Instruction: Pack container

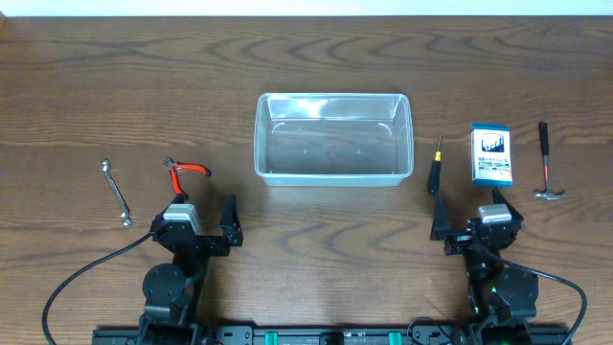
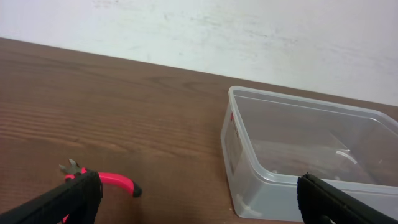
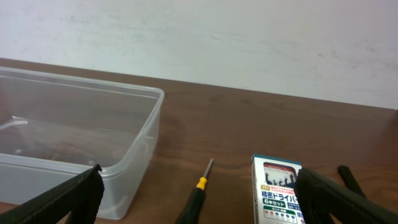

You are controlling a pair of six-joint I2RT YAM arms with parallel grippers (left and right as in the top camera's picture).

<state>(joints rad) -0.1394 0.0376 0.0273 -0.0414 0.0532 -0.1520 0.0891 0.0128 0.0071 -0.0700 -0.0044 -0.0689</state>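
The clear plastic container (image 1: pixel 332 138) stands empty at the table's middle; it also shows in the left wrist view (image 2: pixel 298 158) and the right wrist view (image 3: pixel 81 137). Red-handled pliers (image 1: pixel 186 172) lie just ahead of my left gripper (image 1: pixel 203 219), which is open and empty; the pliers also show in the left wrist view (image 2: pixel 112 181). A black-and-yellow screwdriver (image 1: pixel 436 166) and a blue-and-white box (image 1: pixel 490 154) lie ahead of my right gripper (image 1: pixel 467 218), open and empty. They also show in the right wrist view, screwdriver (image 3: pixel 199 193) and box (image 3: pixel 277 190).
A silver wrench (image 1: pixel 117 192) lies at the far left. A small hammer (image 1: pixel 545 161) lies at the far right, beyond the box. A white wall runs along the table's far edge.
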